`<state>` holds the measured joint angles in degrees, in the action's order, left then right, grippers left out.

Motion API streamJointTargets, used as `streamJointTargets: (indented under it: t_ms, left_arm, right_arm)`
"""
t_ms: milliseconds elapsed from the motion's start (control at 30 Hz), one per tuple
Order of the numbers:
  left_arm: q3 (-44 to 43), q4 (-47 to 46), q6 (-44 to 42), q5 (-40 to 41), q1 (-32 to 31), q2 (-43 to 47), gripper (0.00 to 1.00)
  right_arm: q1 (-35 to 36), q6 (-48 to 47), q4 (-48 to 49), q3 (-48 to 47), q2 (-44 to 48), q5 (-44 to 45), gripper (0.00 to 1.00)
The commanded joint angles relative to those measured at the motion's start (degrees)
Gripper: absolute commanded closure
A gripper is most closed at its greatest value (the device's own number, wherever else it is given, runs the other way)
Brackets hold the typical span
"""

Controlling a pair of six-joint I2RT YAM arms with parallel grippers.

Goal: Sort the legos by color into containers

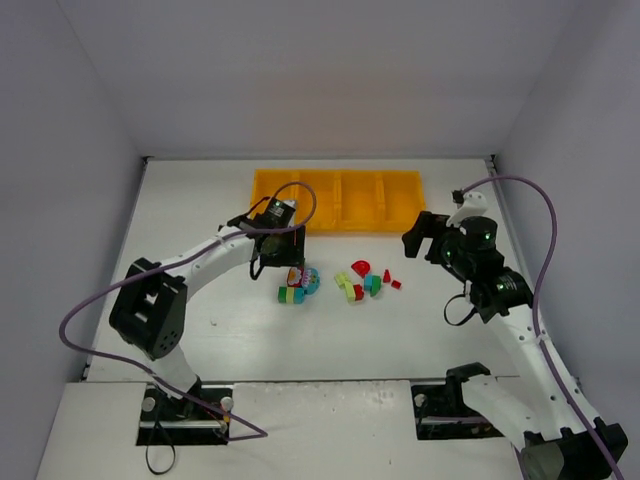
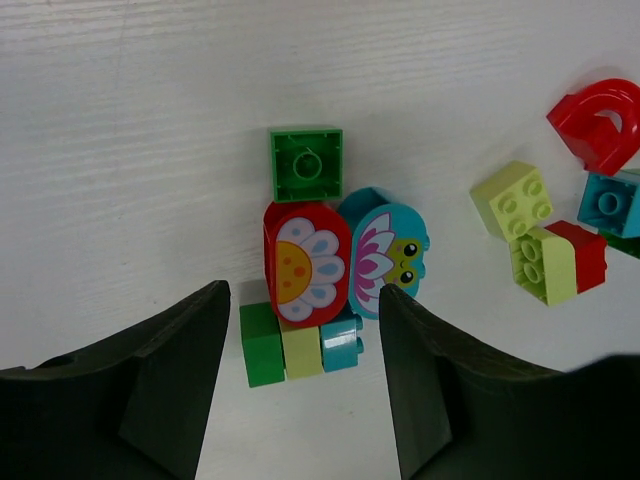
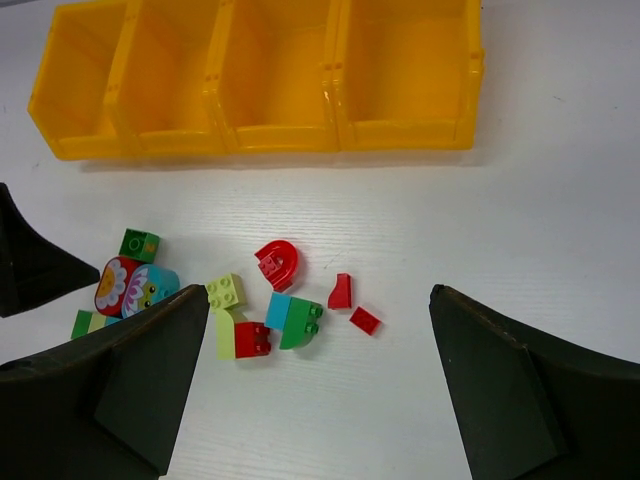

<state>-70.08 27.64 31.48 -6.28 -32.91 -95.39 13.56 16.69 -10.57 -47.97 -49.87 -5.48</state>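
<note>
White table (image 1: 200,330), yellow compartments (image 3: 400,135) empty: left claw (image 2: 305,292), spread, straddles the red flower brick (image 2: 305,262); next it should pinch and lift. Right claw (image 3: 318,295) gapes, holding nothing.

red arch (image 2: 598,120): upper rt, clipped by frame edge
teal brick (image 2: 612,203): rt edge, part cut off
green-lime-teal row (image 2: 300,352): lower ctr, part under red flower piece (image 2: 305,262)

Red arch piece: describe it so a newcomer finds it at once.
From the yellow tray, come toward the arms to the right-hand cluster of legos. The red arch piece lies at that cluster's edge nearest the tray. It alone is horseshoe-shaped; its red neighbours are wedges or blocks.
</note>
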Motion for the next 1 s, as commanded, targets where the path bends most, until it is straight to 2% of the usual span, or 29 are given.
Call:
streamJointTargets:
  t_ms: [0, 600, 833, 967]
  left_arm:
    - [-4.0, -0.83, 2.26, 2.5, 0.03, -0.14, 0.45]
    - [-16.31, 3.91, 5.25, 14.1, -3.48, -14.63, 0.46]
    - [-18.42, 4.71, 5.43, 16.04, -3.74, -17.63, 0.58]
    - [-18.95, 5.49, 5.43, 15.51, -3.83, -19.04, 0.61]
  right_arm:
    - [0.24, 1.42, 3.27, 0.33, 0.3, -0.76, 0.11]
    - [0.24, 2.56, 3.27, 1.82, 1.26, 0.11, 0.11]
    - [0.24, 2.65, 3.27, 2.35, 2.14, 0.29, 0.11]
    - [0.24, 2.65, 3.27, 2.79, 2.76, 0.64, 0.11]
